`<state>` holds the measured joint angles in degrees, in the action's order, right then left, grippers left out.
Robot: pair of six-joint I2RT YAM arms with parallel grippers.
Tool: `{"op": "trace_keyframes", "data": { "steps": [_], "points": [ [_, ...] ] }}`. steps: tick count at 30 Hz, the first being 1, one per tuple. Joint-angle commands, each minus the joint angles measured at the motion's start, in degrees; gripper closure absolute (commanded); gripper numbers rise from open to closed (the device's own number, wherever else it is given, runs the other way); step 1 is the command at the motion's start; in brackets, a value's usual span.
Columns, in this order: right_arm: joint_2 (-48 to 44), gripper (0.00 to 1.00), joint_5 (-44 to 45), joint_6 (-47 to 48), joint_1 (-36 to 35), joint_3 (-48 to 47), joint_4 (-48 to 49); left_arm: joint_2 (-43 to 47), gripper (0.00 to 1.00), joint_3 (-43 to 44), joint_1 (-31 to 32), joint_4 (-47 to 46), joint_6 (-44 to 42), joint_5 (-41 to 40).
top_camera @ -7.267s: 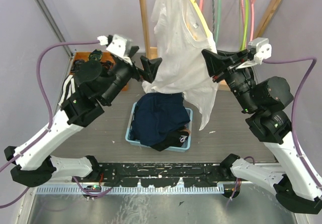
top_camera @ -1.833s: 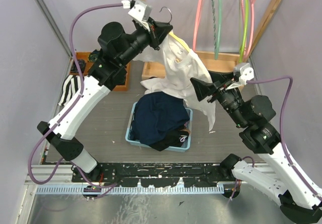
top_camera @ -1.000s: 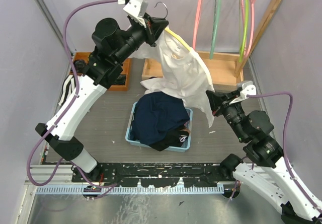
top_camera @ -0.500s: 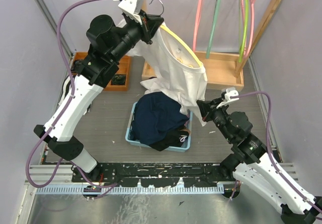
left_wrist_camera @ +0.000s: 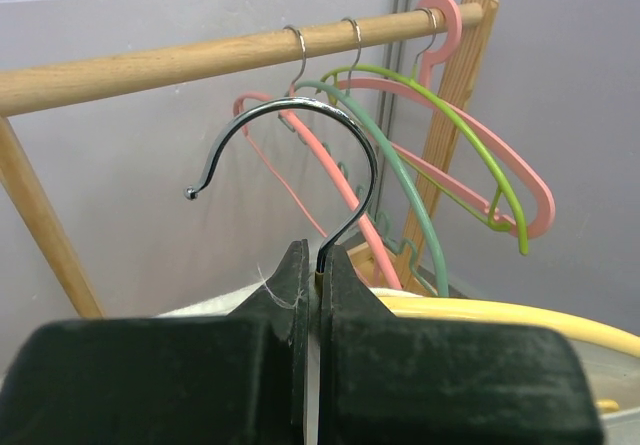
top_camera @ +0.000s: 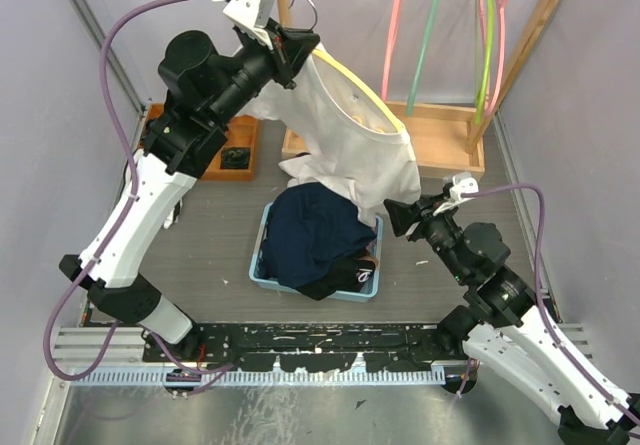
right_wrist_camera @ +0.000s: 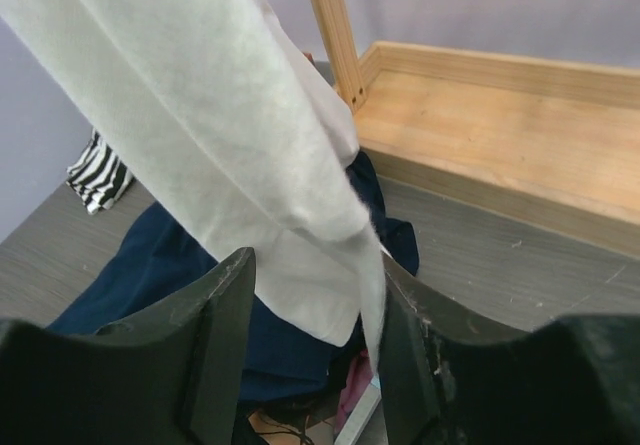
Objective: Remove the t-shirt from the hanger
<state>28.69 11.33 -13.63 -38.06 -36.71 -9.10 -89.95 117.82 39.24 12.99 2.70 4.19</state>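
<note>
A white t-shirt (top_camera: 350, 145) hangs on a yellow hanger (top_camera: 352, 80) with a metal hook (top_camera: 306, 7). My left gripper (top_camera: 290, 50) holds it high at the back left. The left wrist view shows that gripper (left_wrist_camera: 320, 277) shut on the neck of the hook (left_wrist_camera: 300, 125), with the yellow hanger (left_wrist_camera: 520, 315) and the white shirt (left_wrist_camera: 220, 300) just behind. My right gripper (top_camera: 400, 215) is at the shirt's lower right corner. In the right wrist view it (right_wrist_camera: 312, 310) is open, and the t-shirt (right_wrist_camera: 200, 105) hem hangs loosely between the fingers.
A blue bin (top_camera: 268, 255) of dark clothes sits under the shirt. The wooden rack (top_camera: 440, 135) behind carries pink and green hangers (top_camera: 430, 25). An orange tray (top_camera: 235, 160) lies at the back left. A striped cloth (right_wrist_camera: 95, 180) lies on the floor.
The right gripper, shut on the shirt's hem while pulling it down and nearer, has now opened. The left arm has lifted the hanger up and toward the back.
</note>
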Motion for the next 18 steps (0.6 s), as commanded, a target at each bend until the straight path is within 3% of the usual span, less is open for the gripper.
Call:
{"op": "trace_keyframes", "data": {
  "steps": [1, 13, 16, 18],
  "points": [
    [-2.84, 0.46, -2.56, 3.18, 0.05, -3.97, 3.54, 2.62, 1.00, -1.03, -0.28, -2.51, 1.02, 1.66],
    [-4.21, 0.46, -3.01, 8.40, 0.01, -10.11, 3.60, 3.70, 1.00, -5.24, -0.23, -3.07, 0.64, 4.64],
    [-2.92, 0.51, -3.47, 8.55, 0.04, -10.57, 3.69, 3.84, 1.00, -5.63, -0.28, -3.81, 0.71, 4.65],
    [-2.39, 0.60, -3.68, 8.60, 0.05, -10.21, 3.87, 3.64, 1.00, -5.22, -0.22, -3.66, 0.93, 4.41]
  ]
}}
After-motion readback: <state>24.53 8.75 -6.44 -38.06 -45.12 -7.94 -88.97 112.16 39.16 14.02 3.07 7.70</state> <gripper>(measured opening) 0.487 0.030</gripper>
